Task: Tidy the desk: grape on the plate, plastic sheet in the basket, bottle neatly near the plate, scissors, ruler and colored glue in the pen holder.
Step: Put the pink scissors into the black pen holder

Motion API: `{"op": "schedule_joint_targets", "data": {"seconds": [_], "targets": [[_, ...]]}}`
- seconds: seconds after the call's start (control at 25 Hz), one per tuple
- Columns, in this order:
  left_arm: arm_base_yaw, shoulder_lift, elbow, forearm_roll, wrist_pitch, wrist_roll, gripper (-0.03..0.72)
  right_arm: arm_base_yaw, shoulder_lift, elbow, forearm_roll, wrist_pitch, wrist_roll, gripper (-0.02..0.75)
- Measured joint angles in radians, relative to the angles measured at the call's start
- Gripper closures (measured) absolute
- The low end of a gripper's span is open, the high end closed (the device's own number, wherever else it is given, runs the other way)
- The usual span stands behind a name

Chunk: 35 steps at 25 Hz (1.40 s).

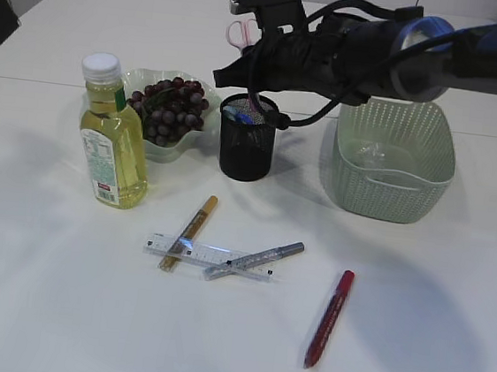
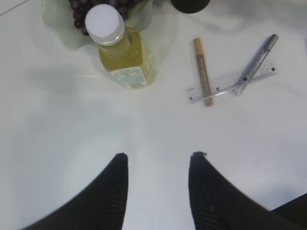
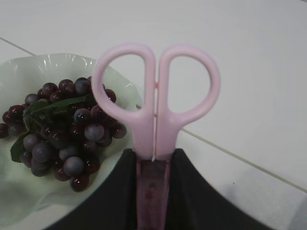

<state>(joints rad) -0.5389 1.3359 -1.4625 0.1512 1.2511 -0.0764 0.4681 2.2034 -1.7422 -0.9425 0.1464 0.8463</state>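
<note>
Right gripper point(image 3: 153, 160) clenching pink plastic-handled scissors point(image 3: 156, 96), handles sticking up between fingers, frame centre, above black mesh pen holder point(image 1: 247, 141). Left gripper point(image 2: 158, 160) hanging released. Three glue pens point(image 1: 189, 231), one clear ruler point(image 1: 210, 255) lying lower centre.

Black right arm point(image 1: 370, 48) (looped black cables), ribbed dark left fingers point(image 2: 112, 191).

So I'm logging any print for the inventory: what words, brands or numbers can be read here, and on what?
Nothing can be quoted from any view.
Bottle label: print and a red patch show, too small and blurred to read.
Ruler: scale ticks show, numbers too small to read.
Gold glue pen, silver glue pen, red glue pen: no readable text.
Scissors: no marking visible.
</note>
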Motion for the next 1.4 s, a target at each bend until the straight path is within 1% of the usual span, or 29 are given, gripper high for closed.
{"op": "schedule_joint_targets", "data": {"seconds": [0.4,0.92,1.4], "targets": [[0.0,0.0,0.0,0.012,0.0,0.0,0.38,0.0,0.008,0.0,-0.002,0.0,0.002,0.579],[0.0,0.0,0.0,0.019,0.0,0.0,0.38,0.0,0.025,0.0,-0.049,-0.009,0.004,0.579],[0.0,0.0,0.0,0.024,0.0,0.0,0.38,0.0,0.025,0.0,-0.061,-0.01,0.004,0.579]]}}
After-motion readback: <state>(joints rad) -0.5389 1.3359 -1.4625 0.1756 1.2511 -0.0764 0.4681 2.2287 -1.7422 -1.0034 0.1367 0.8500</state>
